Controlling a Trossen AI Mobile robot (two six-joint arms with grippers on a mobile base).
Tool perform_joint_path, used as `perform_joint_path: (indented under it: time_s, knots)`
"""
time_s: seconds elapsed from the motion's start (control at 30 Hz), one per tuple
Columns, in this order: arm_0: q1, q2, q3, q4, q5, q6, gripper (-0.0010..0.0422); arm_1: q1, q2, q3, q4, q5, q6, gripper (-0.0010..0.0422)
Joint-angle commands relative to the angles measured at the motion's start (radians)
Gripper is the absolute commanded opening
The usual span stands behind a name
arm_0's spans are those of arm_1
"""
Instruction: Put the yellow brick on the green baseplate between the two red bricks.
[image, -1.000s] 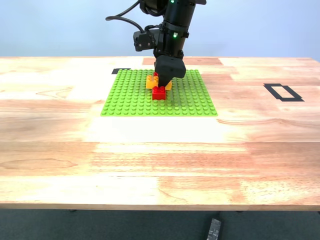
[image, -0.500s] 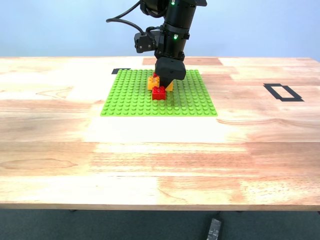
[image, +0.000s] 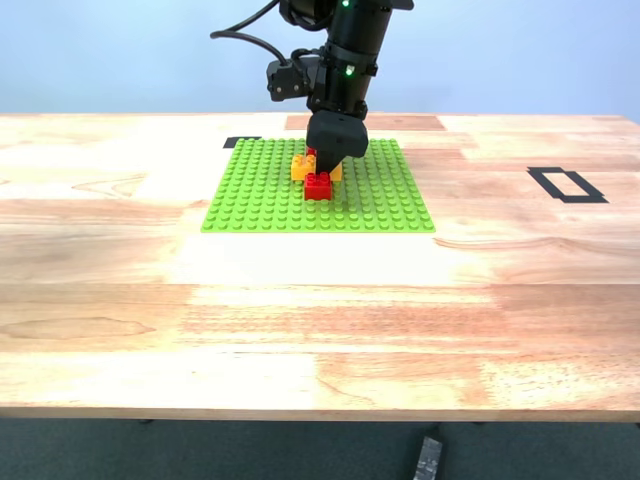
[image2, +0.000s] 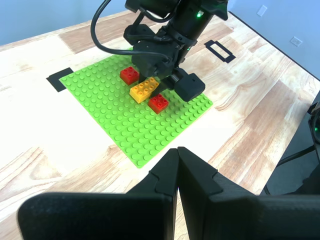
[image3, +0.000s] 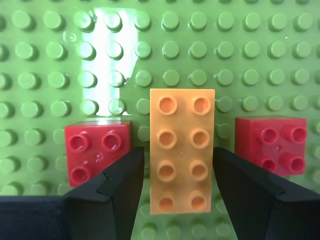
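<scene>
second wrist view: jaws of my second gripper (image3: 177, 172) apart, flanking yellow brick (image3: 181, 150)

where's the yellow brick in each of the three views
Exterior view: the yellow brick sits on the far middle of the green baseplate, partly hidden behind my second gripper.
First wrist view: the brick lies between the two red bricks.
Second wrist view: it fills the centre, between the open jaws.
Shared landmark: the red bricks on both sides of it.
</scene>
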Motion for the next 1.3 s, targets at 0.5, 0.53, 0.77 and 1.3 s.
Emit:
perform_joint_path:
  time_s: [0.5,0.53,0.77,1.3]
  knots:
    - [0.0,0.0,0.0,0.0,-0.001,0.016,0.0,0.002,-0.07,0.002,-0.019,0.002,0.024,0.0135]
    - [0.0,0.0,0.0,-0.002,-0.001,0.016,0.0,0.002,-0.072,0.002,-0.016,0.002,0.028,0.0116]
    - [0.0,0.0,0.0,0.0,-0.004,0.016,0.0,0.002,-0.068,0.002,0.008,0.001,0.032,0.0009]
    - [0.0,-0.003,0.0,-0.029,0.0,0.034,0.0,0.002,0.001,0.002,0.008,-0.027,0.07,-0.0001]
